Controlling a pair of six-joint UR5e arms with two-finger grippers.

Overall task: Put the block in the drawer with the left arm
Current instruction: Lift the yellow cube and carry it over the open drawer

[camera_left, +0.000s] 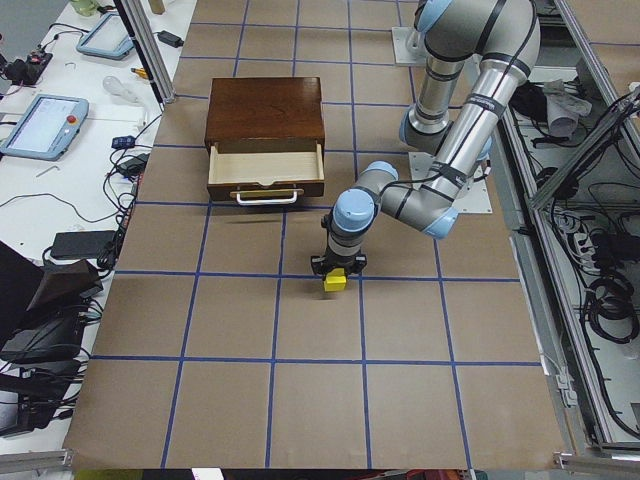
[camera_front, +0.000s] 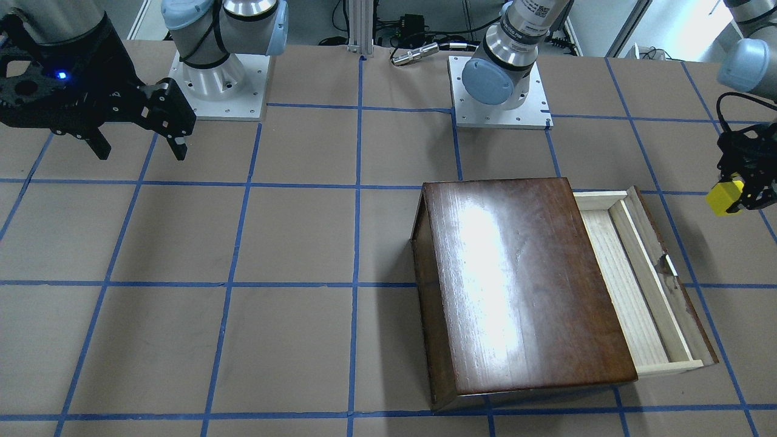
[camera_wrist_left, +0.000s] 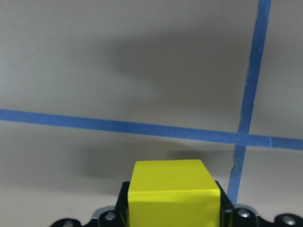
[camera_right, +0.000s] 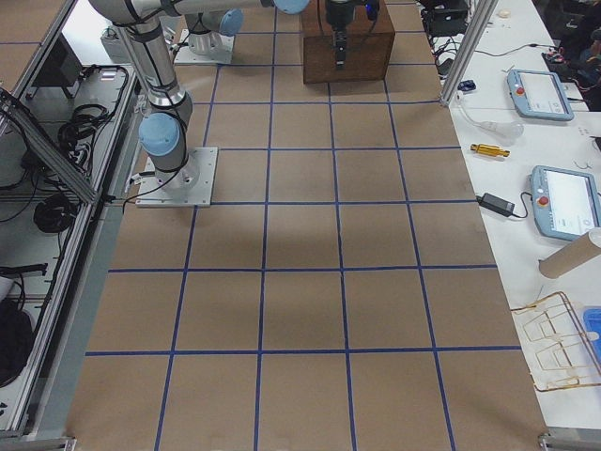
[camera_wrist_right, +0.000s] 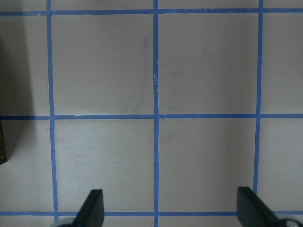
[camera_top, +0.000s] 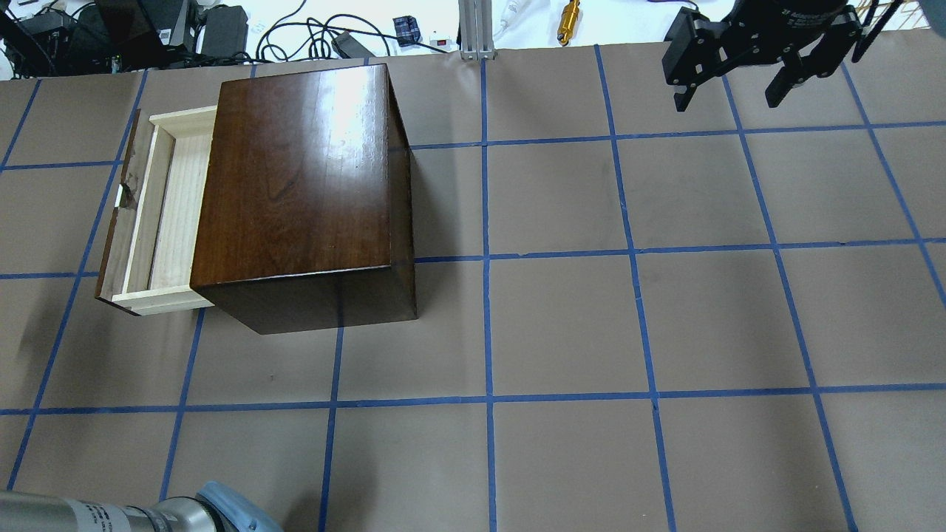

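The yellow block (camera_front: 724,198) is clamped in my left gripper (camera_front: 739,195), which is shut on it over the paper-covered table, off to the side of the drawer's front panel and clear of it. From the left wrist view the block (camera_wrist_left: 174,196) sits between the fingers with blue tape lines beyond it. The drawer (camera_front: 631,285) stands pulled out of the dark brown box (camera_front: 522,285), and its pale wood floor is bare. Far across the table, my right gripper (camera_front: 141,147) hangs open and holds nothing; its fingertips (camera_wrist_right: 92,208) are spread wide.
The box (camera_top: 303,192) is the one tall obstacle on the table (camera_top: 562,325), which carries a grid of blue tape. The arm bases (camera_front: 218,85) stand along the robot's edge. Cables and tools (camera_top: 569,13) lie past the far edge.
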